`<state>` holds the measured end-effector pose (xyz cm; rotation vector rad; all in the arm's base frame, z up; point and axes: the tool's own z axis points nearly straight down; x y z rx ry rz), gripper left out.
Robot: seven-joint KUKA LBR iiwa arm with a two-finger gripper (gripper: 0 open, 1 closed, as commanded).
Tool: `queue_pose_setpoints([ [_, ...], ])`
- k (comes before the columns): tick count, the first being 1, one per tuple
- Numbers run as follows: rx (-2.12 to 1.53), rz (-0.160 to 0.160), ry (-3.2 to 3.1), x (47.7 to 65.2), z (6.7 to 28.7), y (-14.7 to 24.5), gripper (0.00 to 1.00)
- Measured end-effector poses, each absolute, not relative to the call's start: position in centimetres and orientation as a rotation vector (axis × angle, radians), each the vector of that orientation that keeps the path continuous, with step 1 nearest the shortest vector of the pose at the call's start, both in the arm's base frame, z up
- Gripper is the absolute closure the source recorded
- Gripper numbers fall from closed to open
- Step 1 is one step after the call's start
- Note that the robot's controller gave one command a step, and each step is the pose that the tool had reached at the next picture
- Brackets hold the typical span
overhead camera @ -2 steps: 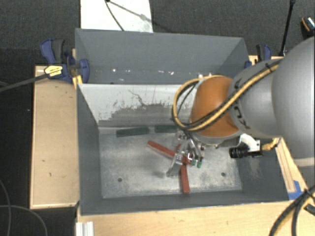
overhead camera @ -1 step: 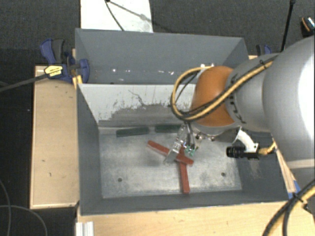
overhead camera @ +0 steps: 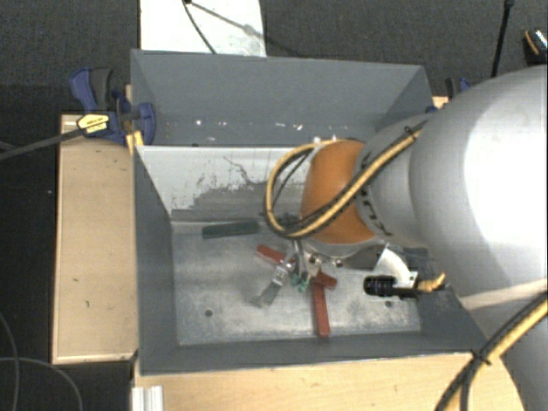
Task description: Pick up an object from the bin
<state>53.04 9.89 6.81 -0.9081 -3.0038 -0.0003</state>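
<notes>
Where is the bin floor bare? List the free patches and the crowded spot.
Bare: left floor in front of the dark bar; front-right corner, past the red stick. Crowded: middle, under the gripper.

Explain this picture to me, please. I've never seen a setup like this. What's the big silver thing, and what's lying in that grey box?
The big silver shape is a robot arm reaching in from the right. The camera looks down on it from above and a little to one side. The orange cover and the looping cables belong to the robot's wrist. Just beneath them is the end effector, the part that grasps, low over the middle of the grey metal bin.

Small loose things lie on the bin's floor. A dark green bar is towards the back left. A reddish stick and a grey metal piece lie right by the end effector. A white-and-black item lies to the right.

I cannot tell whether anything is held yet.
</notes>
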Motion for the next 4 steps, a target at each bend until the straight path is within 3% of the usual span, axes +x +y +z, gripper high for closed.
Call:
queue_pose_setpoints([
  [1,-0.904,0.001,-3.007,53.1,6.8,9.8,0.00],
  [2,-0.901,0.001,-3.008,53.1,6.9,9.9,1.00],
  [3,-0.896,-0.002,-3.014,53.1,8.4,9.8,1.00],
  [4,-0.891,-0.007,-3.021,53.3,19.4,9.8,1.00],
])
